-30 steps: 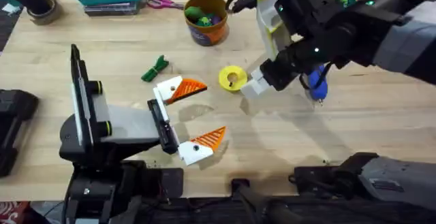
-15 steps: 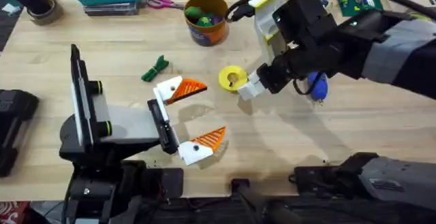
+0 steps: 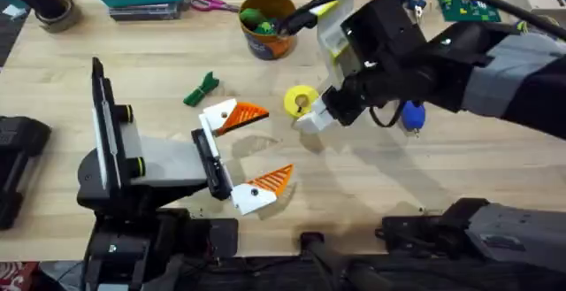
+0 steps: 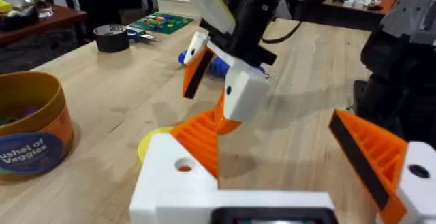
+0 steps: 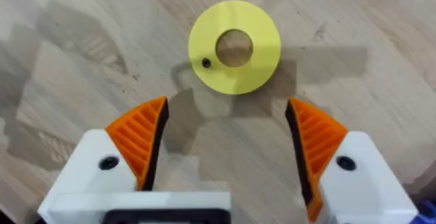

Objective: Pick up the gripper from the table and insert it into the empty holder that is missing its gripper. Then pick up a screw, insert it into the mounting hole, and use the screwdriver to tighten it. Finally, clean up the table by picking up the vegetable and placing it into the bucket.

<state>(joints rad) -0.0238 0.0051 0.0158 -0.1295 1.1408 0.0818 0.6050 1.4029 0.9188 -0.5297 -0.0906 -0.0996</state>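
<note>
Hovering right gripper, fingers spread, sits just short of yellow disc mid-desk; screw on disc rim, dead ahead between fingertips; right arm nearer.

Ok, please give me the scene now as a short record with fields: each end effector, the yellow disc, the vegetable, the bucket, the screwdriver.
right end effector: open, hovering just short of the yellow disc
left end effector: open, holding nothing
yellow disc: flat on the table, a small dark screw on it
vegetable: on the table, untouched
bucket: upright, toy pieces inside
screwdriver: on the table, partly hidden by the right arm
</note>
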